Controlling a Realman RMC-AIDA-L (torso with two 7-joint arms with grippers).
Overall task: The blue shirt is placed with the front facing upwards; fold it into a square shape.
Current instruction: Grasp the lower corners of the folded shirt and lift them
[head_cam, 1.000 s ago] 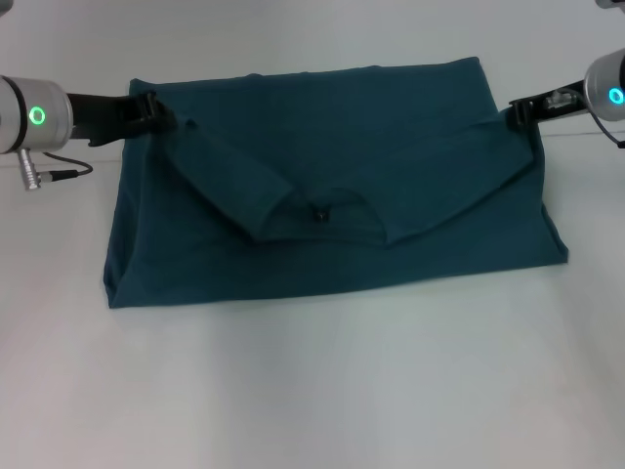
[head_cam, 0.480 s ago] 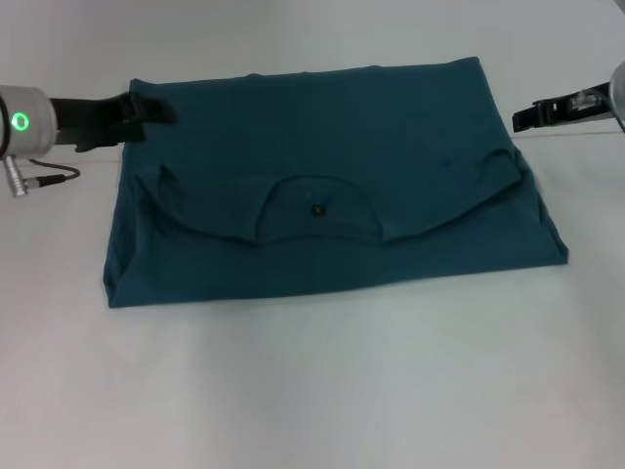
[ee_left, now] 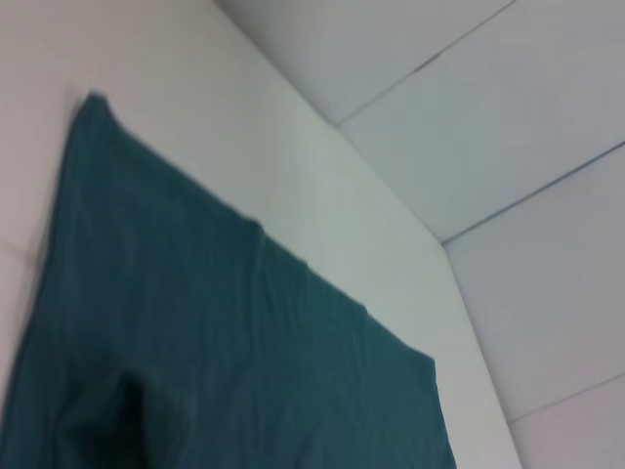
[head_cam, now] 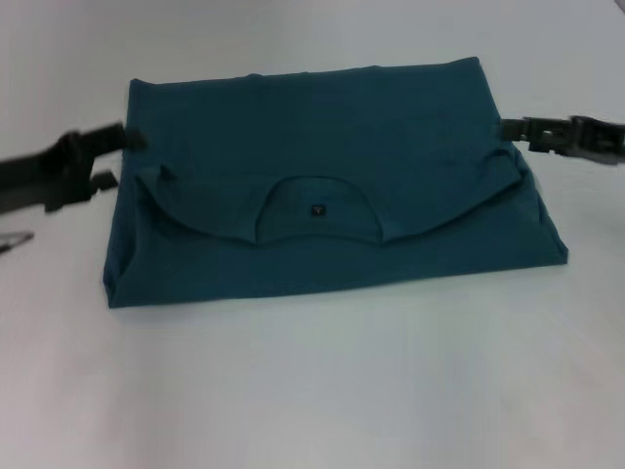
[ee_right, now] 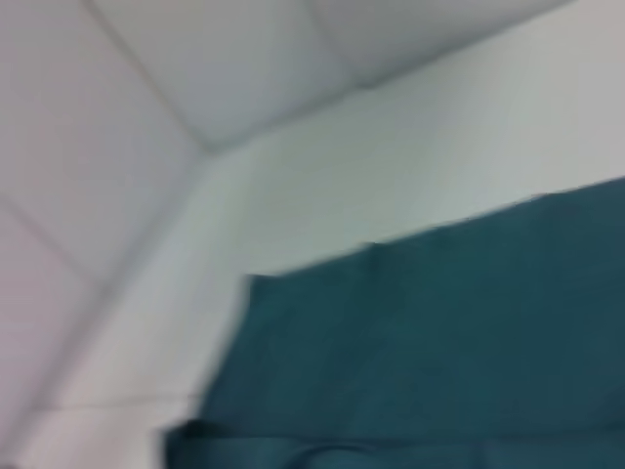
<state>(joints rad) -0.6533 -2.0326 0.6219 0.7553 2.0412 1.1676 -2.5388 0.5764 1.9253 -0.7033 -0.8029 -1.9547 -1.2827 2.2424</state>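
The blue shirt (head_cam: 332,127) lies flat on the white table as a wide teal rectangle. Its upper part is folded down toward me, so the round neckline with a small dark label (head_cam: 318,209) shows at the middle. My left gripper (head_cam: 115,158) hovers open just off the shirt's left edge, holding nothing. At the shirt's right edge, near the folded shoulder, my right gripper (head_cam: 508,130) is open and empty too. Both wrist views show plain teal cloth (ee_left: 215,362) (ee_right: 439,342) on the table and the pale wall panels.
The white table (head_cam: 312,391) stretches out on all sides of the shirt. A wall of pale panels (ee_left: 508,117) rises behind the table's far edge. A grey cable end (head_cam: 15,241) shows at the left border.
Both grippers let go of the shirt's shoulders; the folded part dropped flat with the neckline centred. The left arm drew back left, the right arm shifted slightly.
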